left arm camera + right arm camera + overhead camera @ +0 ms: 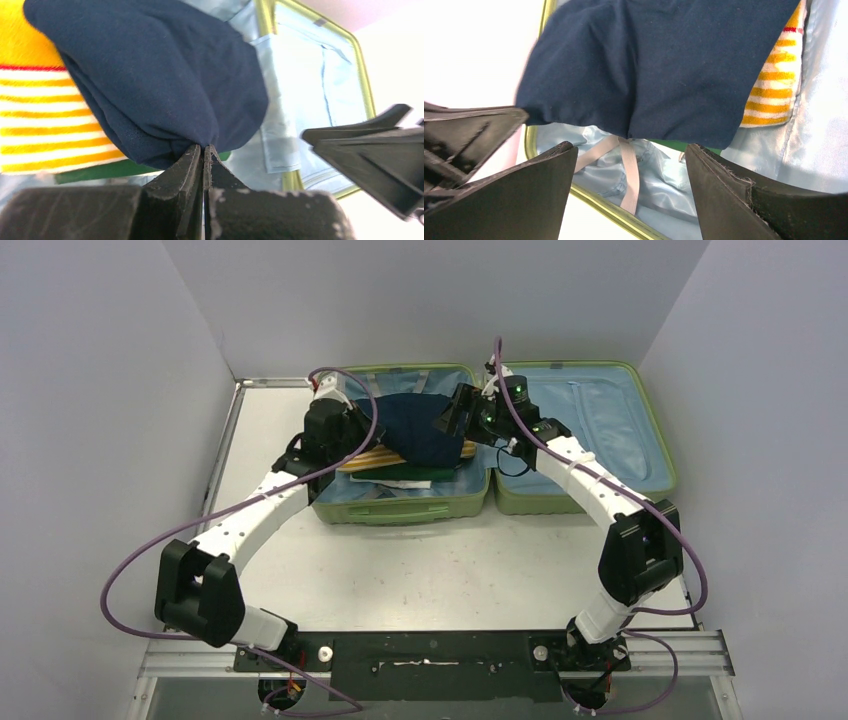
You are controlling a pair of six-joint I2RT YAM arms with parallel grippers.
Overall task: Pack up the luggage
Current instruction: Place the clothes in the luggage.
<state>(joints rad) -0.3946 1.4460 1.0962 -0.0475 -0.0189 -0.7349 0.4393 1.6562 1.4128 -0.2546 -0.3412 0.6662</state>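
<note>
**Now, mind that thin pinch on the cloth**

You have the suitcase (400,512) lying open flat at 12 o'clock from the arm bases. Its packed half sits toward 11 and its bare blue-lined half toward 1. In the packed half a navy garment (420,425) lies heaped on a yellow striped towel (45,120), with a green item (100,171) beneath them.

Your left gripper (204,150) has its fingers pressed together on a small gather of the navy garment, held only at the very tips. Your right gripper (629,146) hangs just beside the same garment on its 3 o'clock side. Its fingers are spread wide with nothing between them.

What could bite you from here, as I judge it:

- The pinch is shallow. A quick tug toward 9 o'clock could slip the cloth free, and the heap would slump.
- The garment rests on the towel, so dragging it may pull the towel askew with it.
- The garment's 3 o'clock edge lies near the hinge. Cloth left across that line or over the rim would likely stop the lid from closing.
- Your two grippers are near each other. Closing the right one on the cloth too close to the left invites a knock.
- A grey strap (629,175) lies loose below the right fingers, and a low sweep could snag it.
</note>
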